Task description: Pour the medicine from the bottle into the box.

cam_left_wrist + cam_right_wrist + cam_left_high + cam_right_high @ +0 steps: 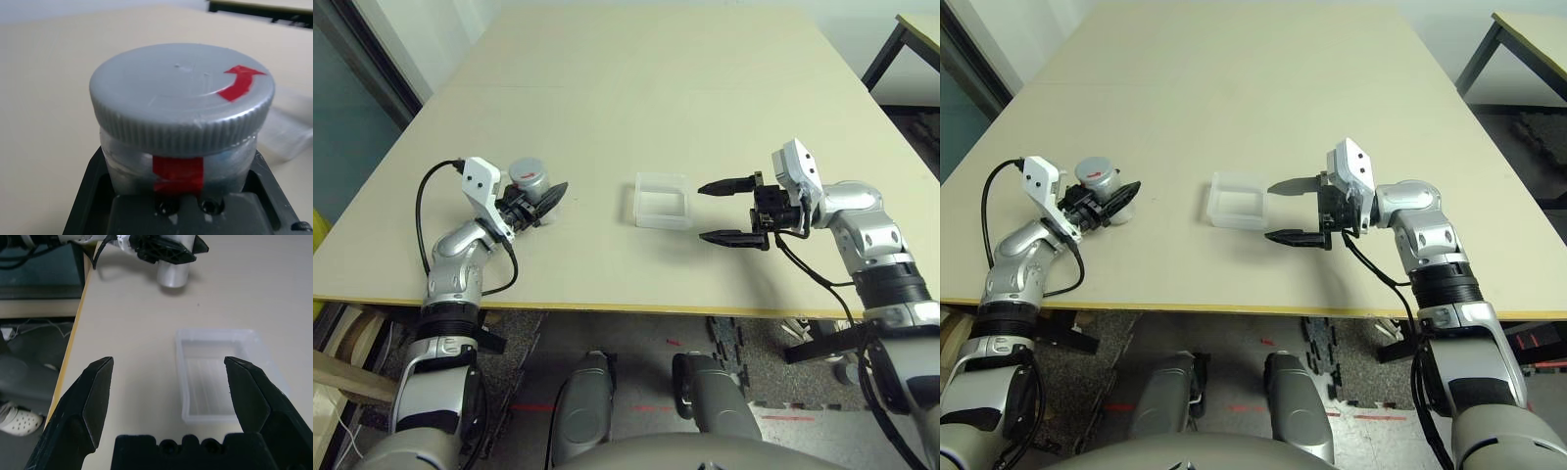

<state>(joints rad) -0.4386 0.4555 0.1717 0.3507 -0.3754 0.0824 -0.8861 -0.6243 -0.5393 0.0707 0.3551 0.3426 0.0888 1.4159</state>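
While the bottle [530,179] sits clamped between the black fingers of the left gripper [540,204], it stands upright over the left part of the pale table [636,88], cap uppermost; whether its base rests on the tabletop or hangs just above it cannot be told. The round grey cap [182,105] with its ribbed edge is on, and it bears a curved red arrow, while a strip of red tape runs down the silvery side of the bottle beneath it. The left gripper's jaws press on the bottle's body below the cap, one on each side, and the gripper points toward the middle of the table from a white-housed wrist trailing a black cable.

The box [663,200], shallow, clear and square with rounded corners, lies flat on the table near the centre, well apart from the bottle and to its right. Its inside looks bare, and no pill can be made out from any view.

Just beyond the box on the other side, the right gripper [731,211] hovers above the table with its two black fingers spread wide, holding nothing. It points toward the box, its tips just short of the box's near edge and not touching it.

A dark table leg stands at the far right corner of the room.
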